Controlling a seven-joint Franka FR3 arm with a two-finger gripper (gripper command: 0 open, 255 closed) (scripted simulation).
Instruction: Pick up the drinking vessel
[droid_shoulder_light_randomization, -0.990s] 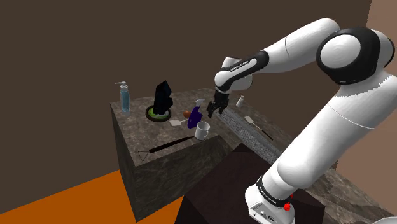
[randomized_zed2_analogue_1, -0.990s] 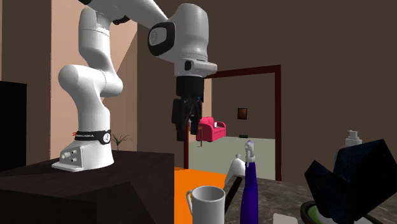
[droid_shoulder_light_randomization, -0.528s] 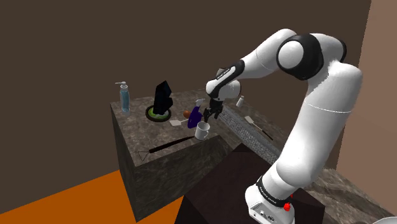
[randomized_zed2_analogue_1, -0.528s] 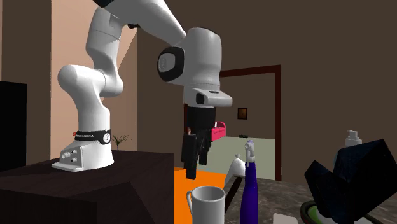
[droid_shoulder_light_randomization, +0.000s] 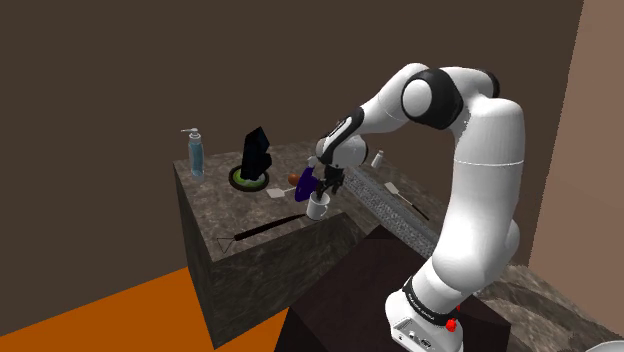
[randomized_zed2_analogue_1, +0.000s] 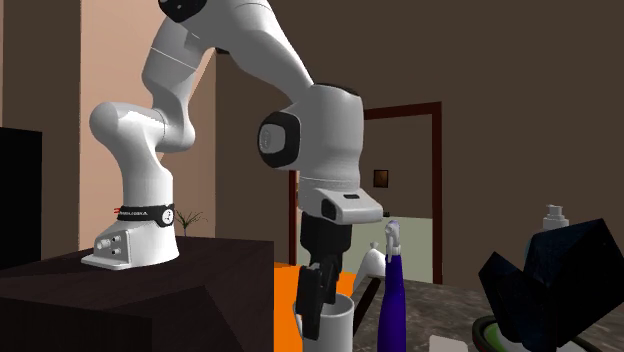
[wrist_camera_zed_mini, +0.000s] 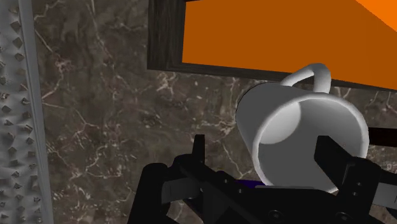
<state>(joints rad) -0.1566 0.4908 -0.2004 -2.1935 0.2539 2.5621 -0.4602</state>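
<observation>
A: Where is the mug (droid_shoulder_light_randomization: 318, 209)?
B: Upright near the worktop (droid_shoulder_light_randomization: 215, 195) edge, beneath the claw (wrist_camera_zed_mini: 263, 147), whose fingers (wrist_camera_zed_mini: 331, 159) stand apart, gripping nothing.
A: How to grip well?
B: Likely lower squarely, one finger inside the rim, then close gently.

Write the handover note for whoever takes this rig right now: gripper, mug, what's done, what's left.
Black two-finger gripper: open, low over the white handled mug. One finger overlaps its rim, the other stands clear beside it. Nothing is clasped.
Mug: upright on the dark marbled counter, near its edge, beside a dark blue bottle with a pale top.
Done: gripper brought down to the mug.
Left: set the fingers about the mug's wall, shut, lift.
</observation>
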